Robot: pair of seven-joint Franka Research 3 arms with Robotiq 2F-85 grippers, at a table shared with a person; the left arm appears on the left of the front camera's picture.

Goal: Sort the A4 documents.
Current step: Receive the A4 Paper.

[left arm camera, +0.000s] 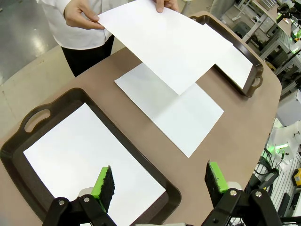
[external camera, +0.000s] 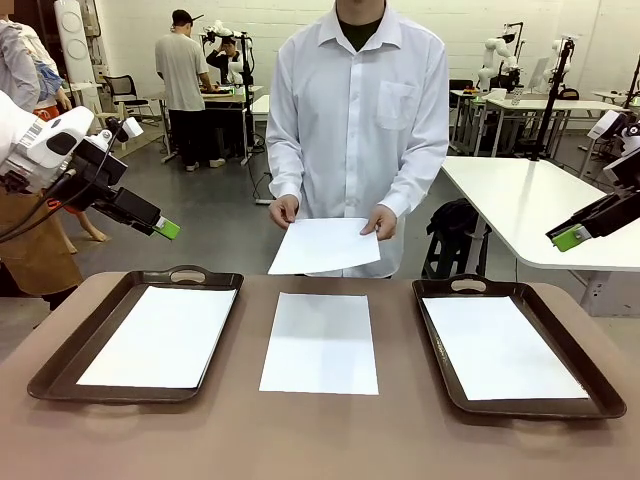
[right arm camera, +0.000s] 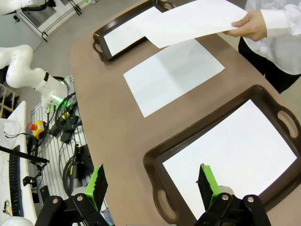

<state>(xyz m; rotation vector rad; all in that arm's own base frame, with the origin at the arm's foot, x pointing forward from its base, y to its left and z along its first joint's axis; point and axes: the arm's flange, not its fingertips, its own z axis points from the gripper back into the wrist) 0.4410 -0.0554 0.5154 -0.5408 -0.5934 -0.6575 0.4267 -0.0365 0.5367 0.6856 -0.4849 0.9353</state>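
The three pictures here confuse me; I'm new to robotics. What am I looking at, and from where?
This is a two-armed robot sharing a brown table with a person. The front view looks across it: the left gripper and right gripper hover at the sides, both open and empty. The other two pictures come from a camera on each wrist, looking down between that gripper's green-padded fingers. One sheet lies in the left tray, a second sheet in the right tray, a third sheet on the table between them. The person holds a fourth sheet above the far edge.
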